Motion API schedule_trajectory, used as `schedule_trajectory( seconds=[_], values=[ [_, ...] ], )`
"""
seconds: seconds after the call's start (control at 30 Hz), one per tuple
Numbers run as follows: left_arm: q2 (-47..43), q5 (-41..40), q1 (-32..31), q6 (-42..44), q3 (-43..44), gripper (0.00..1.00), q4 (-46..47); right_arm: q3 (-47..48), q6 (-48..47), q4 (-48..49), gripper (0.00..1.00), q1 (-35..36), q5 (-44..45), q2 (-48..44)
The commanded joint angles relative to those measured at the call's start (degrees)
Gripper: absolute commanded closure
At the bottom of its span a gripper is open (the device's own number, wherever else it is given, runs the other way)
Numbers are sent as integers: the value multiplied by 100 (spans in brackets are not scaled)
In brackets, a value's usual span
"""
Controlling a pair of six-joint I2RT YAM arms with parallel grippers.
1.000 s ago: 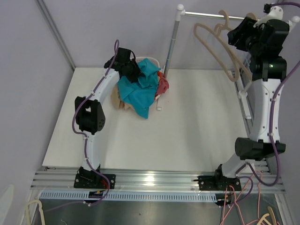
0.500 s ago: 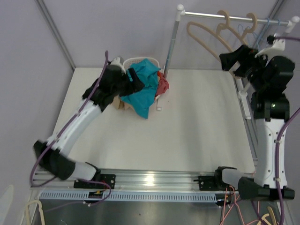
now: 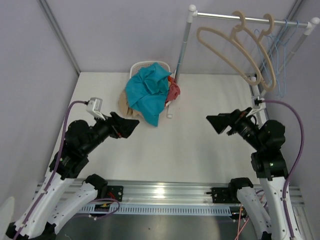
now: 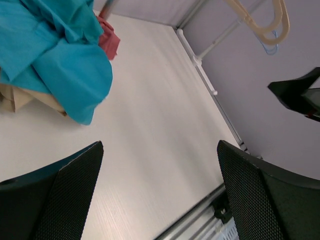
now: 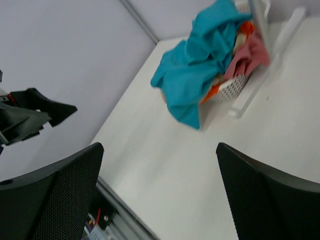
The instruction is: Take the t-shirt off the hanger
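The teal t-shirt lies crumpled on top of a white basket at the far side of the table, just left of the rack's upright post. One fold spills over the basket's near rim down to the tabletop. A red garment sits against its right side and a beige cloth shows under its left edge. Two beige hangers hang bare on the rail at the far right, well apart from the shirt, with thin blue hangers further along. The left fingers hover above the table near the basket, spread wide and gripping nothing. The right fingers are also released, pointing left across the bare middle of the table.
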Motion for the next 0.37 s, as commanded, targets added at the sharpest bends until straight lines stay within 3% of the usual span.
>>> schedule_trajectory(
  seconds=[0.0,0.13,0.33],
  values=[
    [-687,573,-3,-117,-649,0,-39,-702,198,-95,1,449,263,-403],
    [-1208,426,-3,-48,-1074,0,-241,-1063,145,-615,1,836,818,-790],
    [-1253,354,-3,128,-935,1,-426,-1284,75,-756,1,916,1012,-1037]
  ],
)
